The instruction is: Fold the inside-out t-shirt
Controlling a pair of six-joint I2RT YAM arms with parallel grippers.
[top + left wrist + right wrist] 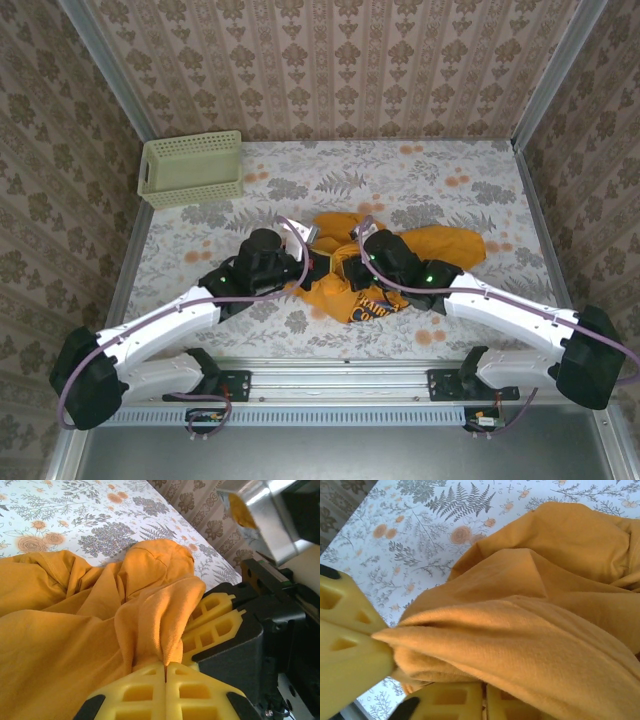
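In the left wrist view, we see the left hand point(165, 666) with its yellow fingers pressed together on a raised fold of the inside-out t-shirt point(75, 645). The shirt is orange-yellow and rumpled. The right hand point(195, 630) sits just beside that fold, its fingers touching the cloth. Past the shirt we see the flower-printed bench point(75, 525).

In the right wrist view, the right hand's fingers meet at the lower edge, closed on a thick gathered roll of the shirt. The left hand's yellow fingers touch one end of the same roll. We see flowered bench beyond the cloth.

In the top view, we see a pale green basket point(190, 168) in the far left corner of the bench. The shirt lies in a crumpled heap well apart from the basket, to its right and nearer the arm bases. Both hands meet on the heap. A dark print point(370, 305) shows on the part of the heap nearest the arm bases.
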